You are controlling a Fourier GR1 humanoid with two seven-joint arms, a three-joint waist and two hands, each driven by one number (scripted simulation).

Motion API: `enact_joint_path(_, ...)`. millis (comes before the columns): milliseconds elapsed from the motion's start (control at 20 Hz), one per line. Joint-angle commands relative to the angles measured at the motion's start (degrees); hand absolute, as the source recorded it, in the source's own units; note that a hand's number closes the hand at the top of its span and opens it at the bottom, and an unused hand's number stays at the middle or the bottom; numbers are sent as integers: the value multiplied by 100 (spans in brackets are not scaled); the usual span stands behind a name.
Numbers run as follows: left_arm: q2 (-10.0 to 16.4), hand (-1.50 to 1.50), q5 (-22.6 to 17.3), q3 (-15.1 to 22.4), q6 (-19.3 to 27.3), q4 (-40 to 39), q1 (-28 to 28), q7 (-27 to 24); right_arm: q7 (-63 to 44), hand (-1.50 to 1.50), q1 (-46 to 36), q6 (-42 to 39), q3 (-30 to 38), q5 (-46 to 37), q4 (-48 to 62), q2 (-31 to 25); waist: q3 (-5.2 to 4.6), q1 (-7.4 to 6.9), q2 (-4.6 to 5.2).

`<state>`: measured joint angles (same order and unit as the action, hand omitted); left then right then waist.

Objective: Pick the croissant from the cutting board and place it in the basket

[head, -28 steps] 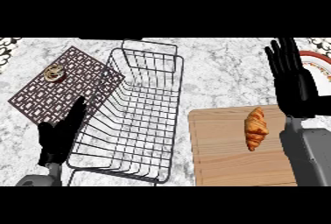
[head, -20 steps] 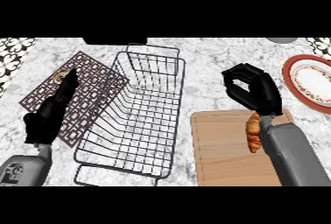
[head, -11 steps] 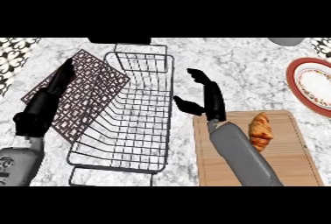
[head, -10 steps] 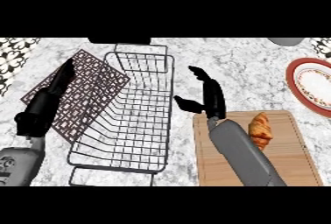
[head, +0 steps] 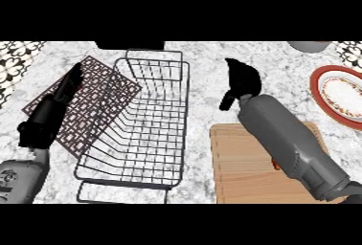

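While right hand [head: 240,81] hovers beside basket [head: 134,124], fingers relaxed, croissant [head: 274,166] under forearm [head: 283,134].

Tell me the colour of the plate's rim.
The plate has a red rim; head view, right edge.

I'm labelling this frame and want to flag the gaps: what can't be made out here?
All in the head view:
- The croissant on the cutting board: nearly all hidden under the right forearm; only an orange sliver shows.
- The plate: cut off by the right edge.
- A grey object and a dark object: cut off at the top, so what they are is unclear.
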<state>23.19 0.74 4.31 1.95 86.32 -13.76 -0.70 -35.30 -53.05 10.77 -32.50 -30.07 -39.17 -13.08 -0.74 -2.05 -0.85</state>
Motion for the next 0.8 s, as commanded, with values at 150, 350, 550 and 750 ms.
enact_joint_path(150, -48, 0, 73, -7, 67, -80, 1, -79, -1407, -150, -1330, -3538, -100, 547, 454, 145, 36, 69, 24)
enact_joint_path(350, -79, 0, 37, -83, 75, -93, -17, -20, -2150, -150, -1967, -4857, 349, 1076, 490, 176, 60, 204, 27)
enact_joint_path(550, 46, 0, -18, -248, -76, -88, 434, -411, -2495, -150, -1910, -5271, 551, 1243, 576, 30, 65, 221, 35)
enact_joint_path(750, 241, 0, -210, -458, -299, 215, 328, -56, -2343, -150, -1638, -5227, 541, 1148, 683, 18, 72, 184, 53)
